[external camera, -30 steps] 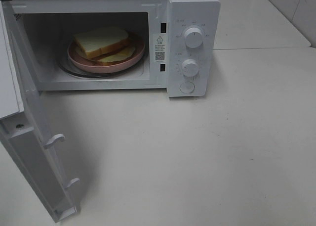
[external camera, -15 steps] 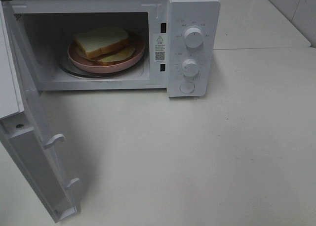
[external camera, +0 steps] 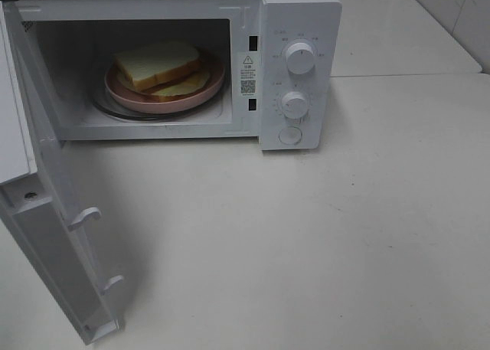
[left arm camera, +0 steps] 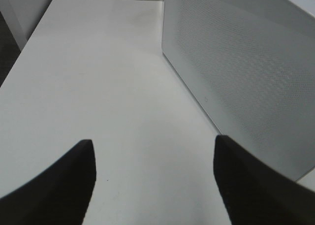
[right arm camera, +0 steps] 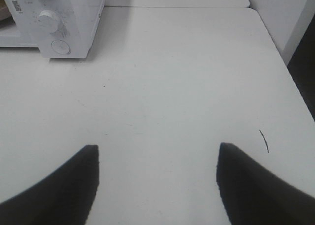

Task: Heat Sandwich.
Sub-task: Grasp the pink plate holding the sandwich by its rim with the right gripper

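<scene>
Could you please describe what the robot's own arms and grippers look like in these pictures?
The left gripper shows only two matte black fingers with rounded, tapering ends; the right gripper looks the same. No cables, markings or arm links are visible in any view, the high one included.

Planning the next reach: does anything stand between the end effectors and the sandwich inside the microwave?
Nothing visible does. The door hangs open, and the sandwich lies uncovered on its plate inside the microwave.
</scene>
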Robot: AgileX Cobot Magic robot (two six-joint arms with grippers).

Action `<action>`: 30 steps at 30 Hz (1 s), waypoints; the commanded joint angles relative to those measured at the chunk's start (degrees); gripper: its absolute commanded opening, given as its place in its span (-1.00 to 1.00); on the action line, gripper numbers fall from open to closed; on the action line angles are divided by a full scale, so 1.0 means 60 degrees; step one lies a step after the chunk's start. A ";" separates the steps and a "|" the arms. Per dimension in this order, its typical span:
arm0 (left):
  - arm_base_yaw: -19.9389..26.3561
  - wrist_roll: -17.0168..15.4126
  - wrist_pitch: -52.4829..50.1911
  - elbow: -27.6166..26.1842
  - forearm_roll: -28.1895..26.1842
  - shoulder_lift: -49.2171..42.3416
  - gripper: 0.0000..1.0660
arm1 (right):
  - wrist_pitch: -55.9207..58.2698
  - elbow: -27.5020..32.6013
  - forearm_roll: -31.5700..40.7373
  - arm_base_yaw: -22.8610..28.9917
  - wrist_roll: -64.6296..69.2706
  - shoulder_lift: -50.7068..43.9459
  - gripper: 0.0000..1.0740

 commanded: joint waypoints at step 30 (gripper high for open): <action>0.0019 0.0010 -0.0153 0.0010 -0.0038 -0.0115 0.23 | -0.0067 0.0010 -0.0296 0.0563 0.0525 -0.0229 0.25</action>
